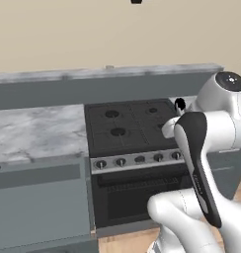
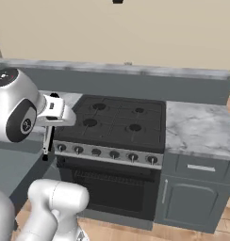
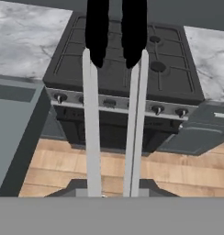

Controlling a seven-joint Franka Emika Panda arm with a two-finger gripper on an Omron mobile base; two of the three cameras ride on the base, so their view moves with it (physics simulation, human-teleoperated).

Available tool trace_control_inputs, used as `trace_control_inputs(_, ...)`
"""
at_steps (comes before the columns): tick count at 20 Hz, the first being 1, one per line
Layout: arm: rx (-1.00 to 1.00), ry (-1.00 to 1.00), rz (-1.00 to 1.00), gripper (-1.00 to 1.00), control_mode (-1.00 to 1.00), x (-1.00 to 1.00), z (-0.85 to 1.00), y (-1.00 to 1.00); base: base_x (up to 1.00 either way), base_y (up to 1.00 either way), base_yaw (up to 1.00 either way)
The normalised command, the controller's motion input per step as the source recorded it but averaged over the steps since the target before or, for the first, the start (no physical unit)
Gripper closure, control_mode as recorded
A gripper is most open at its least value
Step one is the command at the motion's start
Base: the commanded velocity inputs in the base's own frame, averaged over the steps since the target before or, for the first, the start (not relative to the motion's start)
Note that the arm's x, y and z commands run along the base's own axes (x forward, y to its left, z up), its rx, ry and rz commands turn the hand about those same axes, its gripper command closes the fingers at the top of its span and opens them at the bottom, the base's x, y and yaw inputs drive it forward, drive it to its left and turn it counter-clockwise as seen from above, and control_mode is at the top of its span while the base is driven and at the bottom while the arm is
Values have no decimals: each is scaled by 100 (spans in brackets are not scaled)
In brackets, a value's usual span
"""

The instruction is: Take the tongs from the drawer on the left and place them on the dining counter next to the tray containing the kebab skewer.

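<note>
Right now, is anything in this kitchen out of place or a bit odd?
Yes: the drawer left of the stove stands pulled open, and the gripper holds the tongs in mid-air, dark tips over the burners. Nothing looks spilled or broken.

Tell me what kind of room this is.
A home-style kitchen, by the looks: a black gas stove with an oven below, marbled counters on both sides, and grey cabinets.
</note>
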Motion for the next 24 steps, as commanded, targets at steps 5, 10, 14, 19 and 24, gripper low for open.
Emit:
trace_control_inputs(5, 0, 0, 0, 100, 100, 0, 0, 0, -84, 0, 0)
trace_control_inputs(10, 0, 0, 0, 100, 100, 0, 0, 0, -77, 0, 0)
trace_control_inputs(14, 0, 0, 0, 100, 100, 0, 0, 0, -53, -10, 0)
trace_control_inputs(19, 0, 0, 0, 100, 100, 0, 0, 0, -29, -36, 0)
trace_control_inputs(24, 0, 0, 0, 100, 100, 0, 0, 0, -1, -85, 5)
